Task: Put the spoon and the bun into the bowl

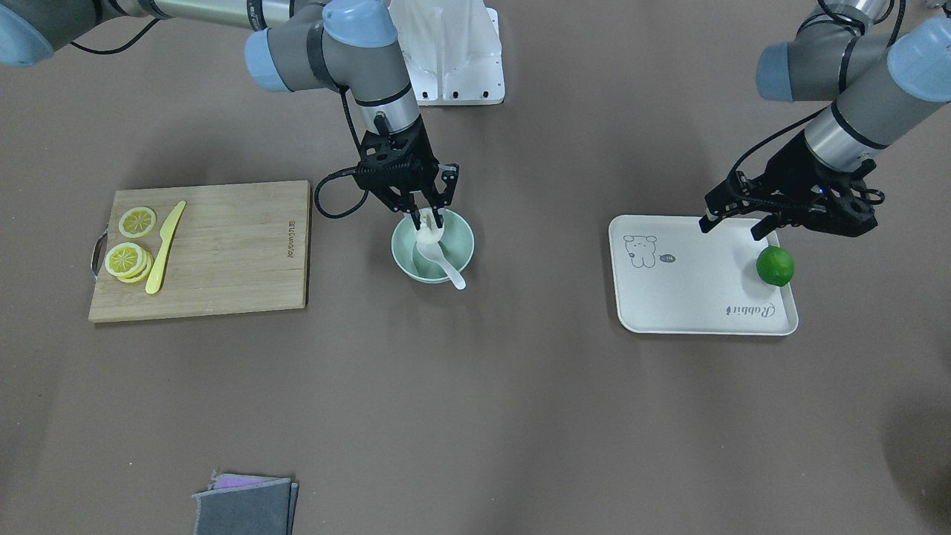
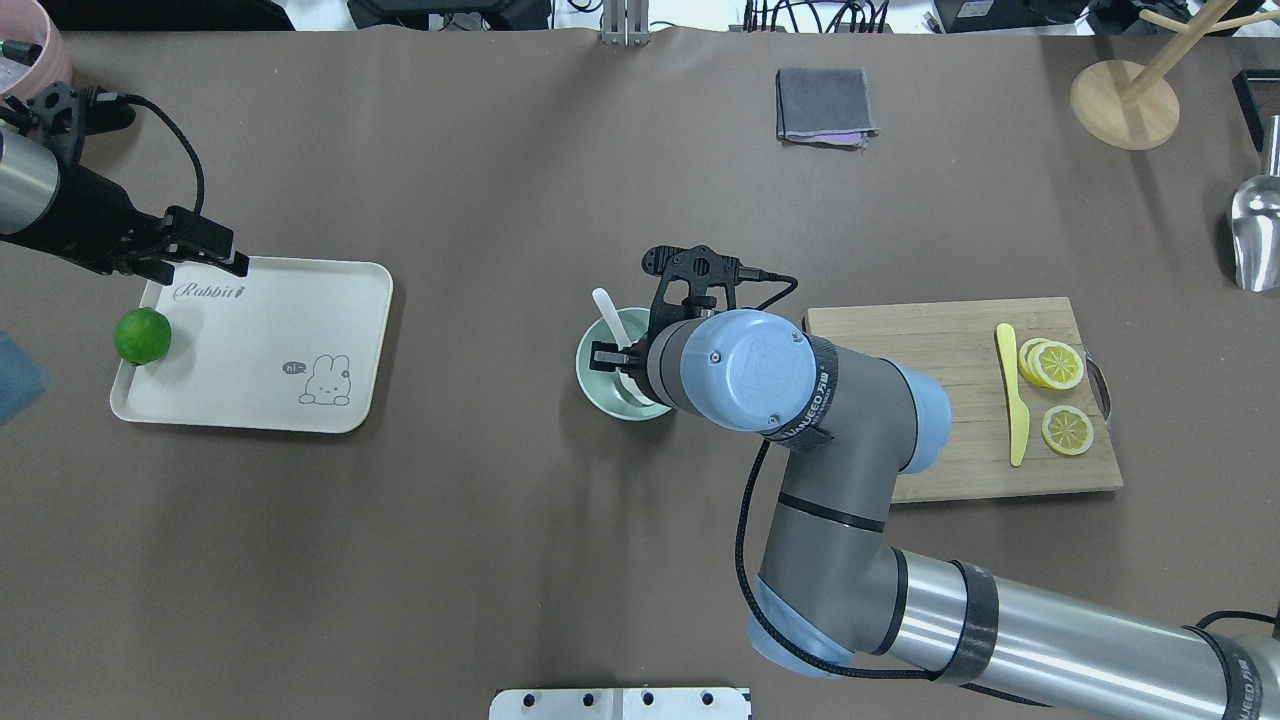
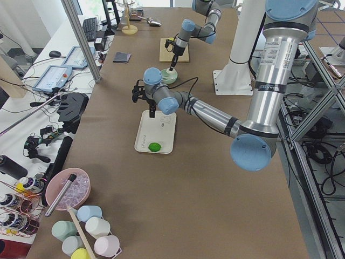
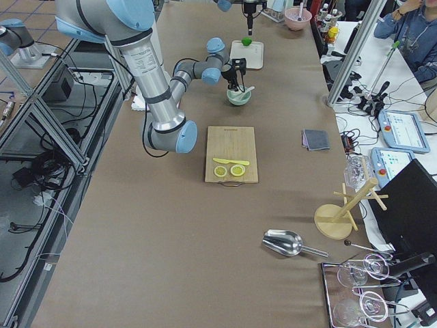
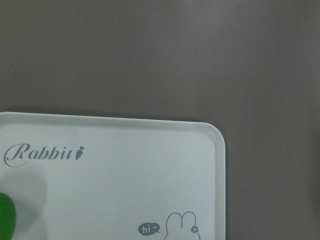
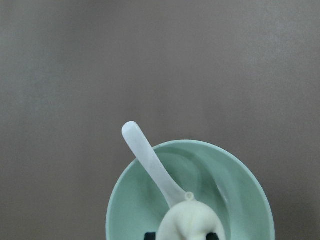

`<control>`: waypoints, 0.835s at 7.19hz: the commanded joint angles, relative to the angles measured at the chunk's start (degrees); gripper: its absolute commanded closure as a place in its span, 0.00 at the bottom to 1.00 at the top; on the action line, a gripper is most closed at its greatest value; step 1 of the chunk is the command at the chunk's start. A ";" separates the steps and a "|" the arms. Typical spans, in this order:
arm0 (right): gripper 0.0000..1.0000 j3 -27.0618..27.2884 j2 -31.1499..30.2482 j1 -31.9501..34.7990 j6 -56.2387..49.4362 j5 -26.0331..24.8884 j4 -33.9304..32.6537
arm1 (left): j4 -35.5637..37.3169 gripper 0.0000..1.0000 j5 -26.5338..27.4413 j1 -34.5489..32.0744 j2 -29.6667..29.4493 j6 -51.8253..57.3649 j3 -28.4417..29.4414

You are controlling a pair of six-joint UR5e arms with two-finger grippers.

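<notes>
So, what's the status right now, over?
Right end effector shut on bun, over bowl. Spoon in bowl. Left end effector open above tray. Nothing blocking.

Mint-green bowl stands upright on the brown table, approx. mid-table, smooth plain sides. Glossy white spoon rests w/ oval scoop inside the bowl, its short thick handle leaning over the rim & pointing away from the robot, slightly to its left. Small white bun, pleated top w/ a tiny nub, sits within the bowl's rim over the spoon's scoop end, pinched btwn the fingers of the right gripper. Whether the bun touches the bowl's floor can't be told.
</notes>
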 commanded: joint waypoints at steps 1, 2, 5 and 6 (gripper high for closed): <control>0.00 0.64 -1.09 0.25 -0.52 2.78 0.02 | 0.18 0.01 -0.02 -0.08 0.06 0.63 0.20; 0.00 0.82 -1.44 0.52 -0.69 3.41 0.02 | 0.18 0.01 -0.02 -0.52 0.84 0.63 0.20; 0.00 5.80 -4.32 4.09 -0.78 8.73 -0.85 | 0.18 0.01 -0.20 -2.96 2.94 2.98 -0.15; 0.00 10.71 -10.52 8.65 -3.91 14.35 -0.86 | 0.79 0.01 -1.24 -6.11 6.18 11.80 0.11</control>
